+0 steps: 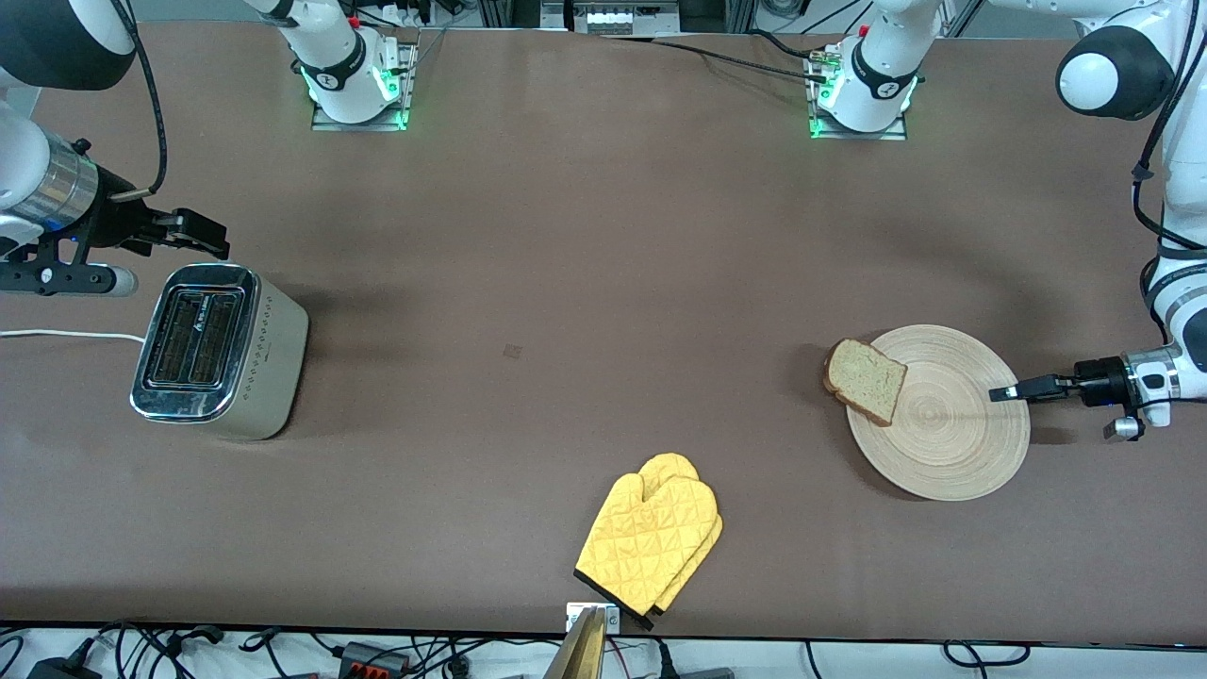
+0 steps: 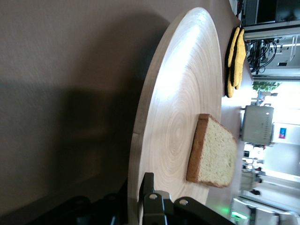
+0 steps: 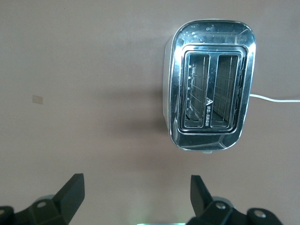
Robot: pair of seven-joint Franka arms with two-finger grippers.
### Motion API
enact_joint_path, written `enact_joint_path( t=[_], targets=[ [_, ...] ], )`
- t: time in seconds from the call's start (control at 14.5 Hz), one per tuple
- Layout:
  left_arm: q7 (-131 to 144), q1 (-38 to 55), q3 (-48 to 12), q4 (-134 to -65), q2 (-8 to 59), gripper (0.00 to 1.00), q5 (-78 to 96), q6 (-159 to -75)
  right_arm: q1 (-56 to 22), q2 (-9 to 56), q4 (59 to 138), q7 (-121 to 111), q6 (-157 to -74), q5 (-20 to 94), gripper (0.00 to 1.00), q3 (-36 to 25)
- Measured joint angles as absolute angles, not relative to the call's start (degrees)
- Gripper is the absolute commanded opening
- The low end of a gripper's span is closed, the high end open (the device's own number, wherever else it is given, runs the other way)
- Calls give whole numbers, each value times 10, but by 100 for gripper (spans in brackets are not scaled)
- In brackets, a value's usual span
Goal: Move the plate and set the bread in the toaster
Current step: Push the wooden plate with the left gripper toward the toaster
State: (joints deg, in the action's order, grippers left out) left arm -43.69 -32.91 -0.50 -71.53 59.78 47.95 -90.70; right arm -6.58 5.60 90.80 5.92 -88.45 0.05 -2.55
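Brown tabletop, two arms, wide bare room between toaster and plate.

Toward the right arm's end stands the silver toaster [image 1: 222, 351], chrome top, two dark slots, a small triangle logo whose lettering is unreadable, white cord [image 1: 66, 334] trailing off. Right gripper [image 1: 193, 233] hangs spread wide above the table just beside it. Toward the left arm's end, the left gripper [image 1: 1005, 393] pinches the rim of the light-wood plate [image 1: 952, 429]; tan bread [image 1: 866, 379] overhangs the plate's edge. Yellow mitts [image 1: 651, 542] lie near the front edge.

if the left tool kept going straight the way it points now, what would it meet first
The left tool is already at the plate's rim, pointing across it. Going on, it would probably meet the bread first, depending on its height.
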Motion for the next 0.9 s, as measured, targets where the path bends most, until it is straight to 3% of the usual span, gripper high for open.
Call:
enact_joint_path(
  t=[0.28, 0.41, 0.9],
  targets=[
    [-355, -314, -20, -720, 576, 1, 479, -894, -67, 57, 908, 59, -875, 1, 100, -25],
    [-342, -303, -31, -756, 551, 1, 479, -920, -69, 57, 908, 60, -870, 1, 100, -25],
    [-367, -298, -151, -1031, 390, 1, 559, -1120, -68, 63, 908, 61, -869, 1, 100, -26]
  ],
)
